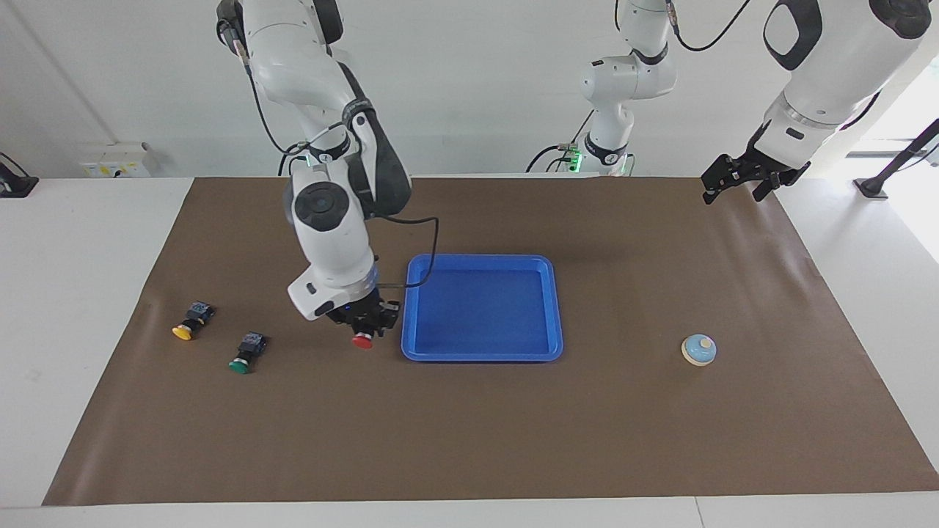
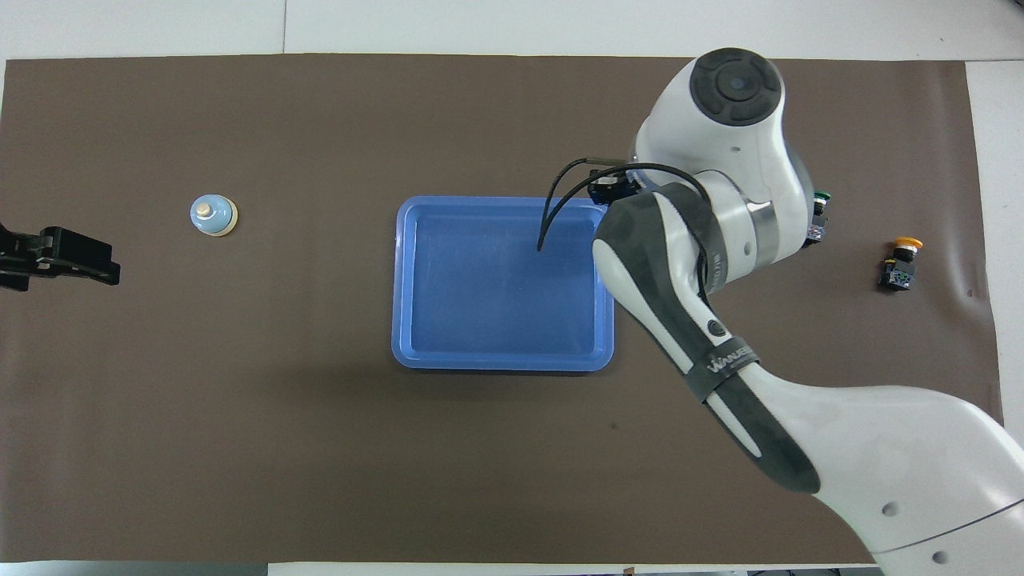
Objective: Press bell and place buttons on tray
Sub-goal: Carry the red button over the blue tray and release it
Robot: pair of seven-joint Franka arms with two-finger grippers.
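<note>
The tray sits between the bell and two buttons on the table.

Two high views, facing each other

You've got two white arms w/ black joint bands & round black end caps. Right arm: black cable loop, "WANLEED"-type lettering on band. Black grippers. Green LEDs at bases.
</note>
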